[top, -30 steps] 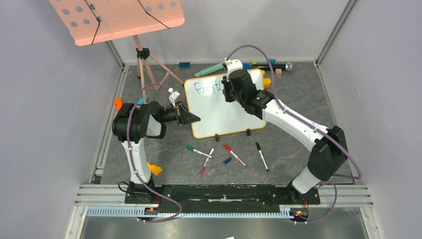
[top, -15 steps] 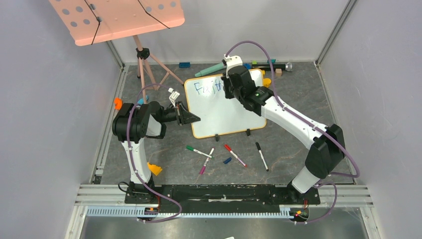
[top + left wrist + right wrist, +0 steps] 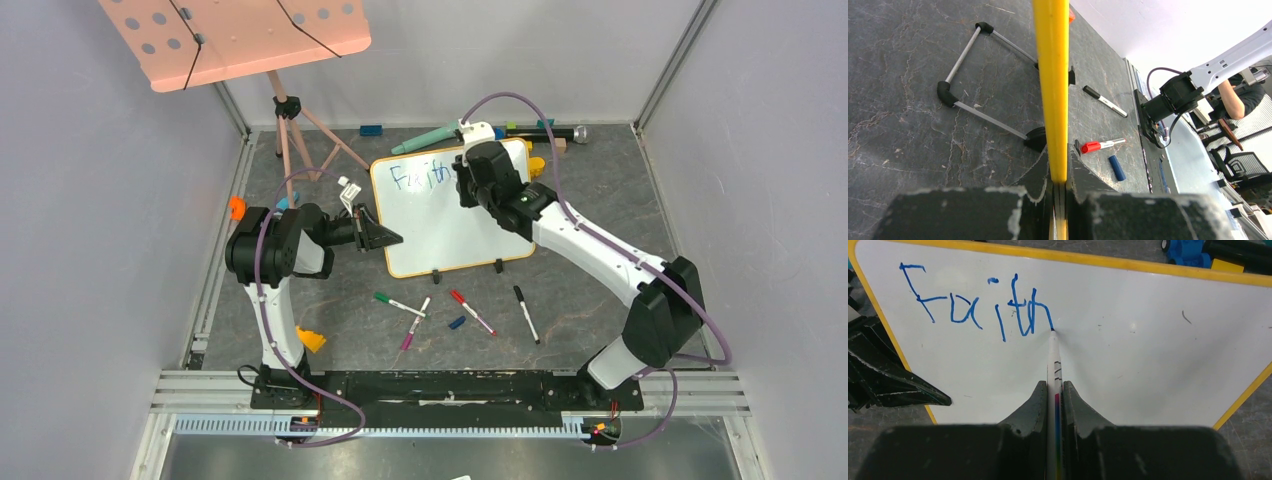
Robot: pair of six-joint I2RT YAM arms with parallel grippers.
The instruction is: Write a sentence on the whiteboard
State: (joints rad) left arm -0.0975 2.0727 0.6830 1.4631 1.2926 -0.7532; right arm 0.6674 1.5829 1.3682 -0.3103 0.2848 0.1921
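Board: the whiteboard [image 3: 450,225] was large, rectangular and white, with a thin orange-yellow rounded frame and two small black clip feet on its near edge.
Place: it sat mid-counter, closer to the far edge than the near one, and was slightly skewed.
Pose: it was propped on its feet, leaning back; how steeply could not be told.
Hold: its left edge was pinched between the left fingers [image 3: 1035,175].
Writing: the sentence [image 3: 978,305] was in blue handwriting and read only "Faith", along the board's upper left; the rest of the board was bare white.

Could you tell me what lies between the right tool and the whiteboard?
A marker, gripped by the right tool, tip touching the whiteboard; right wrist view.
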